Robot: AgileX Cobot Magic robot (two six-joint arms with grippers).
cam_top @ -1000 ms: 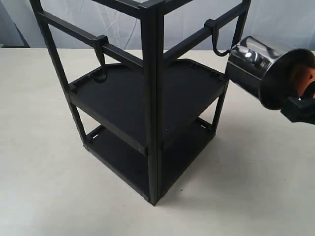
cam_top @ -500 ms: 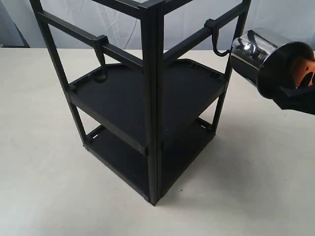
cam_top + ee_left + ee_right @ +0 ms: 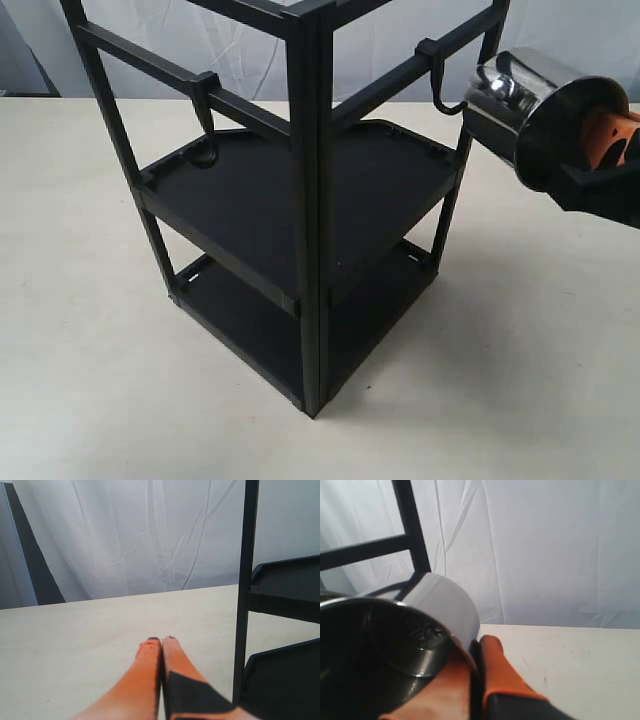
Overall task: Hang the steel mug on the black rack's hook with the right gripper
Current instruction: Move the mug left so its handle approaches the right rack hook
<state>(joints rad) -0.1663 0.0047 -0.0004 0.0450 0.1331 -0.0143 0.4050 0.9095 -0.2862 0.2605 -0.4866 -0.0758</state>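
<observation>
Nudged toward the hook (image 3: pixel 443 88) since a moment ago: steel mug (image 3: pixel 520 105), rim clamped by the right gripper (image 3: pixel 607 150), base now just beside the curl, handle not yet threaded; left gripper (image 3: pixel 162 641) closed, idle beside the black rack (image 3: pixel 310 200)

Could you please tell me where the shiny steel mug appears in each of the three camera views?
Exterior view: the shiny stainless-steel cylindrical mug is at the upper right, tilted, just beside the slim black J-shaped hook.
Left wrist view: not in it.
Right wrist view: the mug fills the lower left, its wall pinched between the orange fingers.
Shared landmark: the tall matte-black metal rack, seen in all three.
</observation>
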